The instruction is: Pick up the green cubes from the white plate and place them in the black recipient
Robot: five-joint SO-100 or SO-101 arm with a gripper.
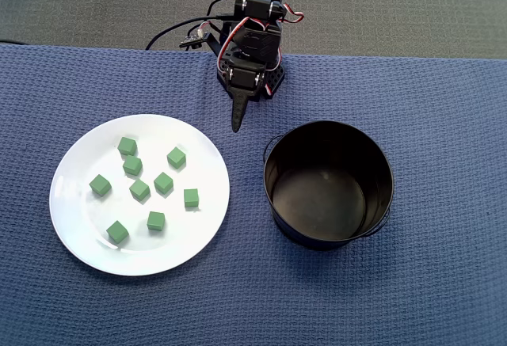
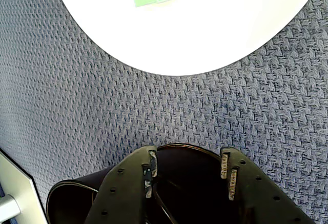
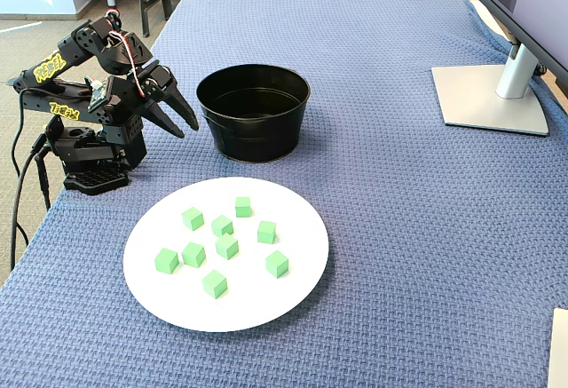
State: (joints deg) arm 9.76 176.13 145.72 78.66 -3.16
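- In the fixed view, working left to right, we record the arm's base at the left table edge with its cables (image 3: 19, 194) trailing down the side, and a grey monitor stand (image 3: 493, 97) far right, well clear of the work area.
- The blue woven cloth (image 3: 408, 228) covers the whole table; we find nothing standing between the arm and either vessel.
- The arm is folded low over its base, and the gripper (image 3: 182, 120) points toward the black recipient (image 3: 255, 113), held above the cloth.
- The two fingers stand apart with nothing between them; the wrist view (image 2: 187, 170) confirms a clear gap.
- The white plate (image 1: 83, 227) lies left in the overhead view and carries nine countable green cubes (image 1: 141, 189), scattered and mostly separate.
- The cubes sit well apart from the gripper (image 1: 237, 124).
- The black recipient (image 1: 329, 184) stands right of the plate, its visible interior bare.
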